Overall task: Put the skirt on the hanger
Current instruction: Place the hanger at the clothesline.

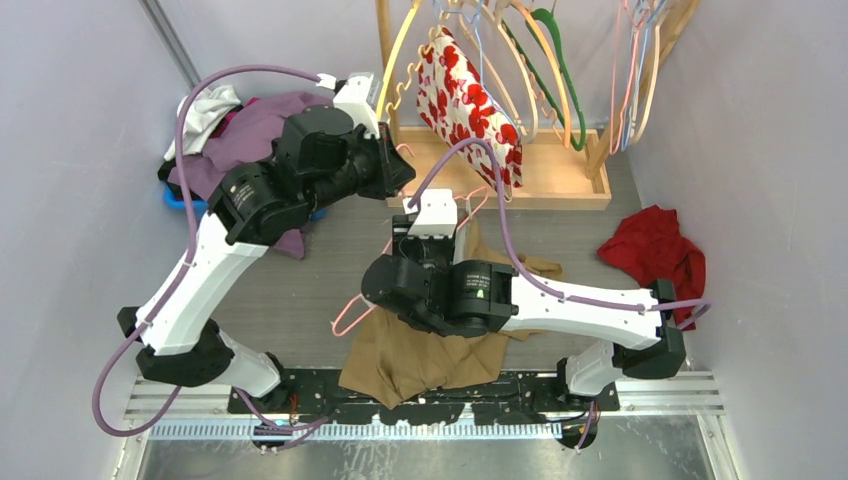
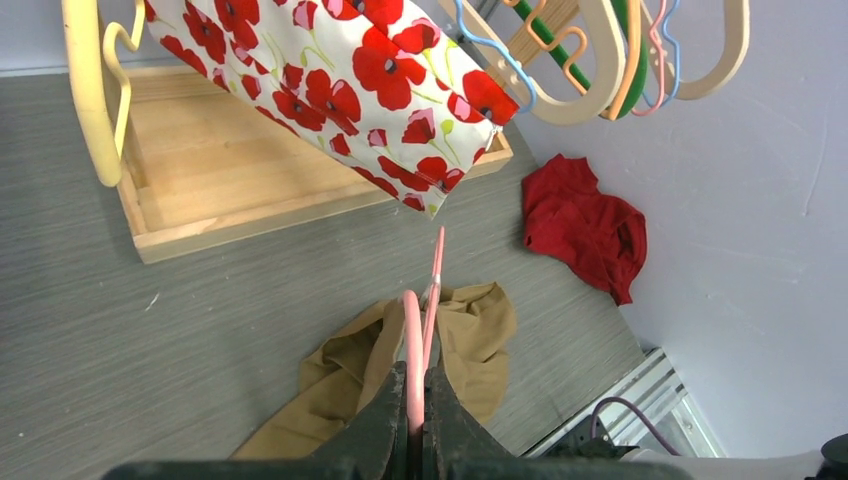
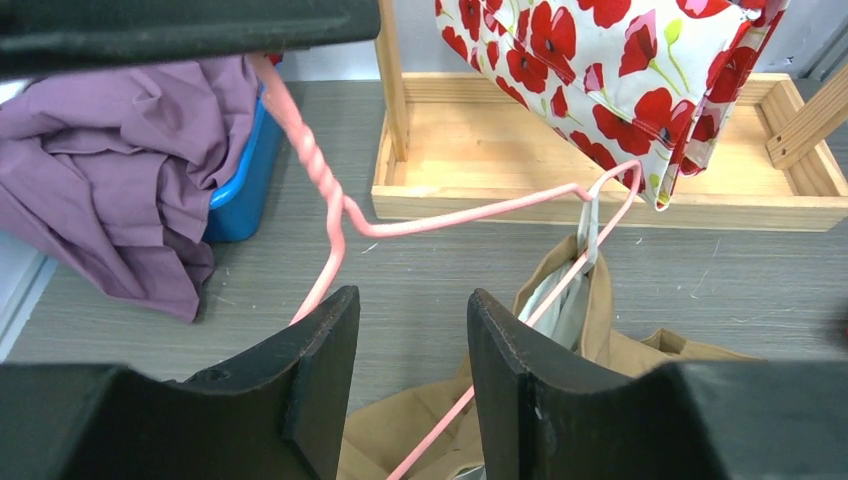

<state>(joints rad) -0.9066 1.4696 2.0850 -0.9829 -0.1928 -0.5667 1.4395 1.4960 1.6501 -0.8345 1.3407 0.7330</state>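
**Pink hanger gripped, tan skirt down on the desk**

The left claw (image 2: 415, 378) is clamped tight on the pink wire hanger (image 3: 455, 222) at its twisted neck. The right claw (image 3: 413, 310) stands half open, with the hanger's lower wire running loose behind its fingers. The tan skirt (image 1: 400, 355) lies crumpled on the desk (image 2: 200, 330), one edge raised to the hanger's clip (image 3: 590, 228).

Arms: 2, left arm (image 1: 200, 280) & right arm (image 1: 570, 300). Pink wire hanger (image 2: 412, 345): 1. Tan skirt (image 1: 400, 360): 1, bottom centre of top view. Poppy-print garment (image 1: 470, 100): 1, top centre. Red garment (image 1: 650, 250): 1, right side. Upper left: 1 purple garment (image 1: 255, 125), 1 white cloth (image 1: 210, 105), 1 blue bin (image 3: 238, 185). Wooden rack (image 1: 560, 190): 1; its hangers too tangled to count.
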